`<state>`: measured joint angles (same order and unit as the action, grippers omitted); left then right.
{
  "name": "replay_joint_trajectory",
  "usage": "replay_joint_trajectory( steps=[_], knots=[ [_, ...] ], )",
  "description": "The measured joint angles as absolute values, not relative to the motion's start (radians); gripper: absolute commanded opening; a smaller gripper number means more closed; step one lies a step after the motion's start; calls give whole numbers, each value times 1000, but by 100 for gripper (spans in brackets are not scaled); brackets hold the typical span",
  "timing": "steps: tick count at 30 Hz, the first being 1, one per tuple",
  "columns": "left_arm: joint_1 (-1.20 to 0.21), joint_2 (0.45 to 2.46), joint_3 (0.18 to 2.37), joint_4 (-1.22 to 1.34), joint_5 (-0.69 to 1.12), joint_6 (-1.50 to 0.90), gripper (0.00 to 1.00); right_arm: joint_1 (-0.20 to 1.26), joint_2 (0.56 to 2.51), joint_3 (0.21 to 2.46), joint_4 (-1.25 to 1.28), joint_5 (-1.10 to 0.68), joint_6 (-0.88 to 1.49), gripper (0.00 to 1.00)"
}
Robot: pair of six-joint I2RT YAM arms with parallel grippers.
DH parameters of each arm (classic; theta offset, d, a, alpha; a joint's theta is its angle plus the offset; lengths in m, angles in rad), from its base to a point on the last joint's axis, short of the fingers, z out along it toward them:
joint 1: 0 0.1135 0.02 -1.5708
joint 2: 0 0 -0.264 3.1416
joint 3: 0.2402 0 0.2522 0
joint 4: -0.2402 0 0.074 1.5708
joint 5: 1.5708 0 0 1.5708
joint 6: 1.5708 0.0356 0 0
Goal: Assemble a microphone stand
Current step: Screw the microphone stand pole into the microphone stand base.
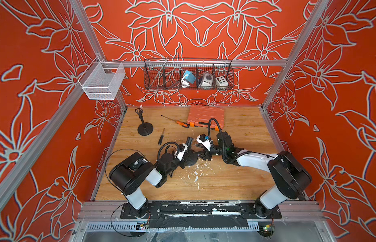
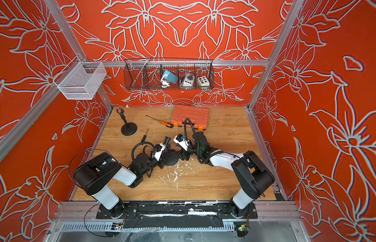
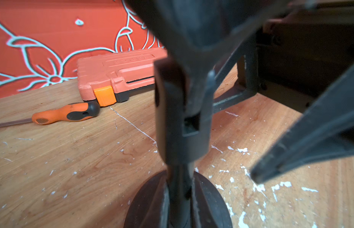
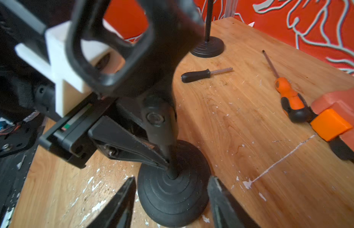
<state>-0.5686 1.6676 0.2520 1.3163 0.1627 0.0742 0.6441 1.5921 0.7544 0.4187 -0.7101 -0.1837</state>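
Black and ridged in rings, the round base [image 4: 172, 197] of the microphone stand [image 1: 191, 160] sits upright near the middle of the wooden table [image 1: 235, 178], between my two arms. Its thin rod [image 4: 173, 169] rises from the centre of the base to the clip [image 4: 109, 49] on top. My left pincer [image 4: 166, 158] is pressed together on that rod, below the clip, well above the base. My right pincer [image 4: 172, 179] is spread, its fingers [image 4: 121, 205] well above the base and close to the rod; whether they touch it I cannot tell. Beyond the stand, towards the back wall, lie a black-handled screwdriver [image 1: 161, 138], an orange-handled screwdriver [image 1: 182, 124] and a shut orange tool case [image 1: 207, 116]; the butt of the orange handle is just beside the case. A second microphone stand [image 1: 144, 131], upright with its own clip on top, is near the table's back left corner.
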Motion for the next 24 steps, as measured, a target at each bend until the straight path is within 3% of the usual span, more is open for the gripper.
replay_joint_trajectory(
  steps=[15,24],
  knots=[
    [-569,1642,246,1286,170,71,10,608,1714,1057,140,-1002,-511,57],
    [-569,1642,246,1286,181,73,10,585,1815,1203,-105,-1145,-778,40]
  ],
)
